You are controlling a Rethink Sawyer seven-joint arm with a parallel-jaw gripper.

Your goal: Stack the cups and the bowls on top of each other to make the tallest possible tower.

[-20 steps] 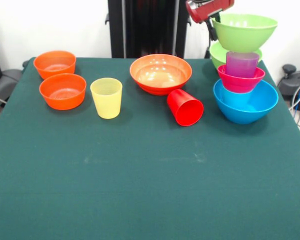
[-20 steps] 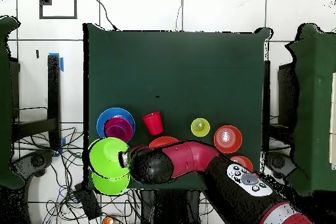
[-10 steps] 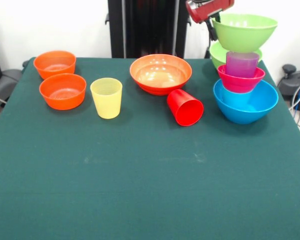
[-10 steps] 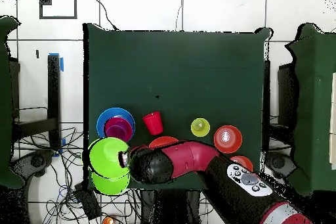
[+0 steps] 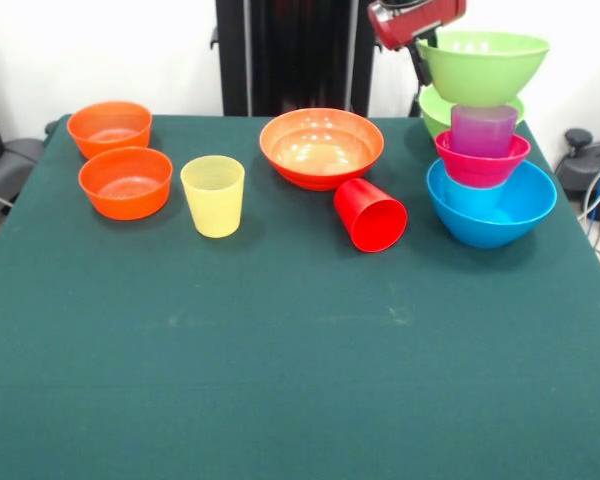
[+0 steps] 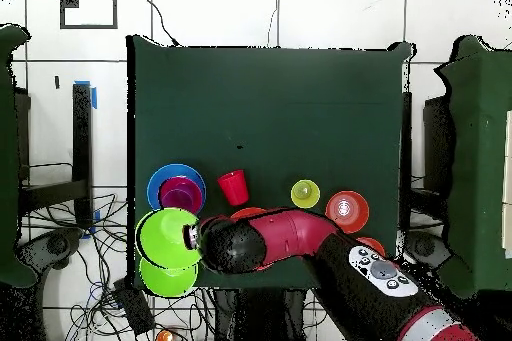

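Observation:
A lime green bowl (image 5: 483, 65) hangs behind the purple cup (image 5: 483, 128), and I cannot tell whether they touch. My gripper (image 5: 421, 55) is shut on its rim on the left side. The purple cup stands in a magenta bowl (image 5: 482, 165), which sits in the large blue bowl (image 5: 492, 210). A second lime green bowl (image 5: 435, 108) sits behind that stack. From overhead, the held bowl (image 6: 165, 237) lies beside the gripper (image 6: 190, 239). A red cup (image 5: 370, 215) lies on its side. A yellow cup (image 5: 213, 195) stands upright.
A wide orange bowl (image 5: 321, 148) sits at the back middle. Two small orange bowls (image 5: 109, 128) (image 5: 126, 182) are at the back left. The stack stands close to the table's right edge (image 5: 570, 215). Green cloth covers the table's front half (image 5: 300, 380).
The gripper and the held lime green bowl have shifted slightly left in the front view. Nothing else moved.

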